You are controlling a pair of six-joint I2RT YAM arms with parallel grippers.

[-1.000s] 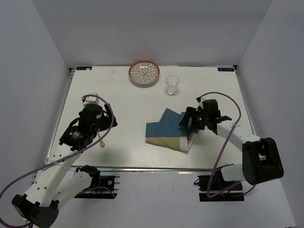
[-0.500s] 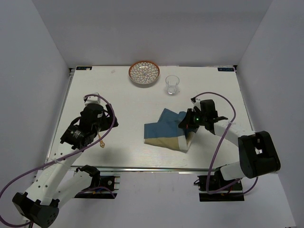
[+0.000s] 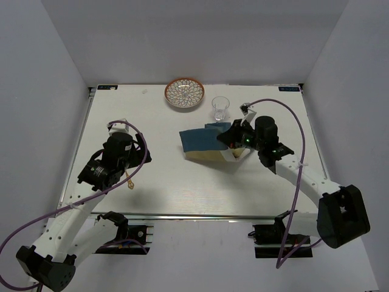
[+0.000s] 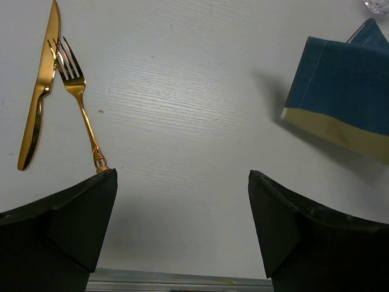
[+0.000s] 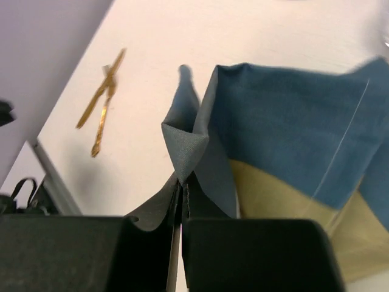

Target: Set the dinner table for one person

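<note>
The right claw is clenched on a pinched fold of the blue-and-tan placemat; the wrist view shows the jaws pressed together with cloth bunched between them. The left claw stands released, with nothing between its fingers.

The dinner table lies directly beneath the right claw and extends away from it on every side. The widest bare area is on the near side of the claw, toward the arm bases.

**Governing relation.** From the grip point, the placemat trails to the claw's left, toward the other arm. Its long axis runs across the table, roughly parallel to the near edge. The blue band is farther from the bases and the tan band is nearer. A shadow under the free corner, seen in the left wrist view, suggests that this end is raised off the surface. We cannot tell whether any other part drags.

**Clearances.**
- The glass stands just beyond the claw on its far side, close to the cloth's far corner.
- The bowl sits farther off, beyond the claw and to its left.
- The fork and knife lie well apart from the right claw. They are ahead of the left claw and to its left, so the left arm is the nearer one for cutlery.

**Assessment.** We judge that the coming move should carry the cloth toward the near side, away from the glass, and spread it flat along its existing axis. The main risk is the free end folding under.
</note>
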